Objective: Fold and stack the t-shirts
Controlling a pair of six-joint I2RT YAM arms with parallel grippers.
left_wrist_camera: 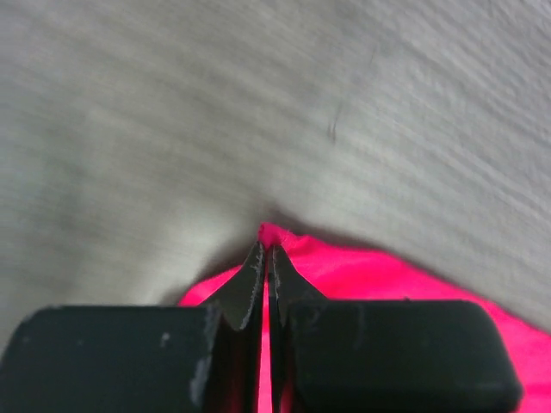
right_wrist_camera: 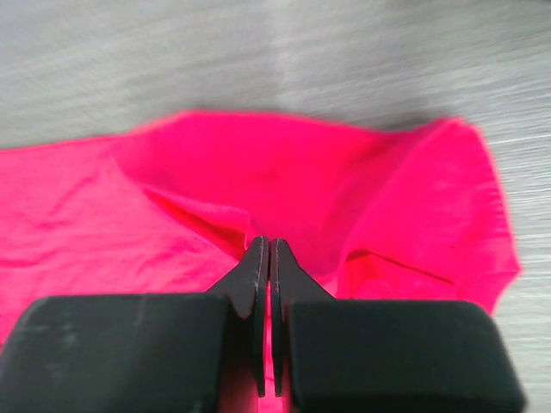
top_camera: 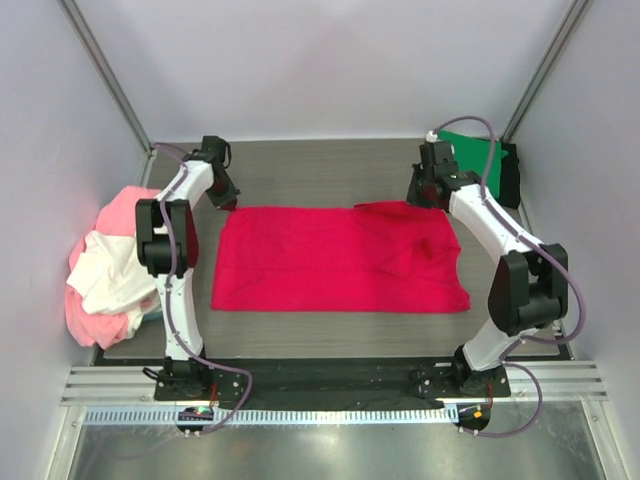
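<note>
A crimson t-shirt [top_camera: 330,260] lies spread flat across the middle of the table. My left gripper [top_camera: 226,200] is at the shirt's far left corner. In the left wrist view that gripper [left_wrist_camera: 267,249] is shut, with a point of the crimson t-shirt [left_wrist_camera: 379,275] pinched at its tips. My right gripper [top_camera: 421,194] is at the far right end of the shirt. In the right wrist view it [right_wrist_camera: 269,245] is shut on a raised fold of the crimson t-shirt [right_wrist_camera: 284,172], with red cloth showing between the jaws.
A green t-shirt [top_camera: 468,150] lies at the back right corner with a black one [top_camera: 511,172] beside it. A heap of light pink [top_camera: 122,212] and white [top_camera: 108,272] t-shirts sits at the left edge. Walls enclose the table on three sides.
</note>
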